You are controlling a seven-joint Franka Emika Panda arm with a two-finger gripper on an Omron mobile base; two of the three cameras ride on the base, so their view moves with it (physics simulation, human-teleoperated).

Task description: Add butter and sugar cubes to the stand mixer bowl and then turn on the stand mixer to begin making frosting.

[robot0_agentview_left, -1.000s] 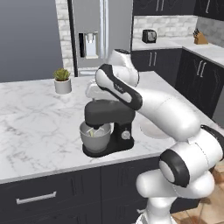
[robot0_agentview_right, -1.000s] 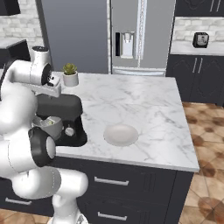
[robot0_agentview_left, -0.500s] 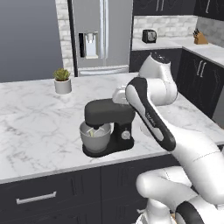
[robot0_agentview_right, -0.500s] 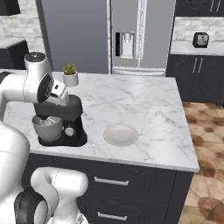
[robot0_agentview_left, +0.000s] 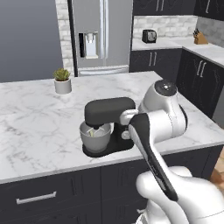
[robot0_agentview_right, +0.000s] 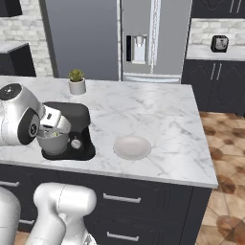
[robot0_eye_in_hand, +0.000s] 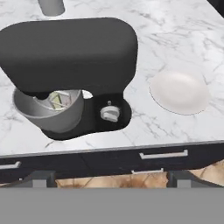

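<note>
The black stand mixer [robot0_eye_in_hand: 70, 52] stands near the counter's front edge, head down over the grey stand mixer bowl [robot0_eye_in_hand: 50, 114]. A pale yellow lump of butter [robot0_eye_in_hand: 57, 99] lies in the bowl beside the whisk. The sugar cubes are hidden. The mixer's small knob [robot0_eye_in_hand: 110, 113] faces my hand. My gripper [robot0_eye_in_hand: 109, 180] hangs open and empty in front of the mixer's knob side, off the counter edge, with its fingertips [robot0_eye_in_hand: 41, 179] far apart. In the base views my arm crosses beside the mixer [robot0_agentview_left: 107, 124] [robot0_agentview_right: 67, 131].
A shallow white dish [robot0_agentview_right: 132, 147] [robot0_eye_in_hand: 178, 92] lies right of the mixer. A small potted plant [robot0_agentview_left: 63, 81] stands at the counter's far side. A toaster [robot0_agentview_left: 149, 36] sits on the back counter by the fridge [robot0_agentview_left: 94, 35]. Dark cabinet drawers [robot0_eye_in_hand: 162, 154] run under the counter edge.
My arm has swung from above the mixer round to its front right, and the hand has come down level with the mixer's side. The jaws stay open.
</note>
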